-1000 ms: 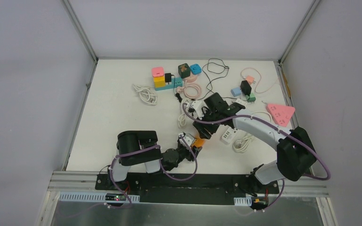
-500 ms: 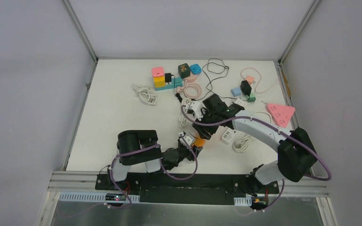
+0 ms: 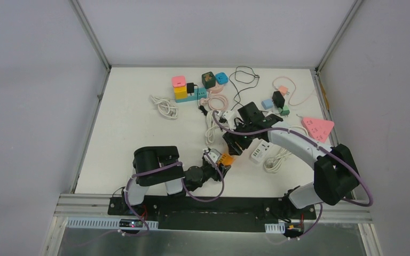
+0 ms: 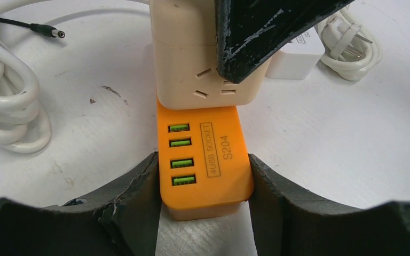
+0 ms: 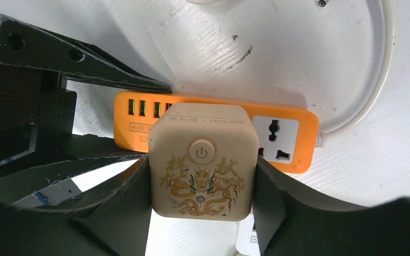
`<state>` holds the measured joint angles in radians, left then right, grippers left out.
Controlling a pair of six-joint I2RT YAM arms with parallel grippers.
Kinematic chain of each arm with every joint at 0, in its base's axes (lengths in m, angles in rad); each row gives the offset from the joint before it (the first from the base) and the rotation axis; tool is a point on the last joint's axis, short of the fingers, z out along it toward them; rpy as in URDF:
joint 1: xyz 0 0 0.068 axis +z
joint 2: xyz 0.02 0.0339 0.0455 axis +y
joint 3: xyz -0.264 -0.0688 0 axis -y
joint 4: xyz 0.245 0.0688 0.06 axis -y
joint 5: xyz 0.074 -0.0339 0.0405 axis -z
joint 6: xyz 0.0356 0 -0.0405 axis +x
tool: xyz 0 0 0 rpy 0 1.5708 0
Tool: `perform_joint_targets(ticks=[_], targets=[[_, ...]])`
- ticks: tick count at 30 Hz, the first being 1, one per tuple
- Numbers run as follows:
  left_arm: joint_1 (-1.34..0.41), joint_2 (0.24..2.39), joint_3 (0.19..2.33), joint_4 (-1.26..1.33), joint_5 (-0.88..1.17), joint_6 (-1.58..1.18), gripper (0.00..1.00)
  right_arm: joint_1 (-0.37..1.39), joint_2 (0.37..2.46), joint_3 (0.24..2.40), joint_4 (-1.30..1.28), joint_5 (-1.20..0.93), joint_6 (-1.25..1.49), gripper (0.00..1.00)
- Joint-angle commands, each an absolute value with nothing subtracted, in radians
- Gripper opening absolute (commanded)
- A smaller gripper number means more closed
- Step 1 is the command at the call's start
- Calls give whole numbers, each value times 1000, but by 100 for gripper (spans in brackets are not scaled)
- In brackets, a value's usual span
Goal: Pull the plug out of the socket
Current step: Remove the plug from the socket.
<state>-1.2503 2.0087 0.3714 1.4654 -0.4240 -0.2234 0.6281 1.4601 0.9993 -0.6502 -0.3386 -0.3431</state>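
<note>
The orange four-USB socket strip lies on the white table near the arm bases. My left gripper is shut on its USB end, with a pad pressed against each long side. A beige cube plug with a gold dragon print and a power button sits over the strip's middle. My right gripper is shut on its two sides from above. In the left wrist view the cube stands at the strip's far end. I cannot tell whether its pins are still seated.
A white power strip and a white cable coil lie just right of the grippers. Thick white cable curls to the left. Coloured adapters, black leads and a pink triangular strip crowd the back and right.
My right arm has shifted a little right and away with the cube in its grip. The white cable and the white strip beside it stayed in place. The left arm stayed put.
</note>
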Motion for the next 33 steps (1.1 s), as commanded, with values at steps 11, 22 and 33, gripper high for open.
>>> perform_joint_targets(ticks=[11,22,33], targets=[[-1227,2043,350,1405,-426,-278,0,850,1450,1009,-663,-331,-373,0],[-1211,2051,347,1383,-409,-281,0,636,1408,1009,-700,-524,-330,0],[-1207,2030,368,1334,-392,-281,0,887,1454,1011,-644,-326,-325,0]])
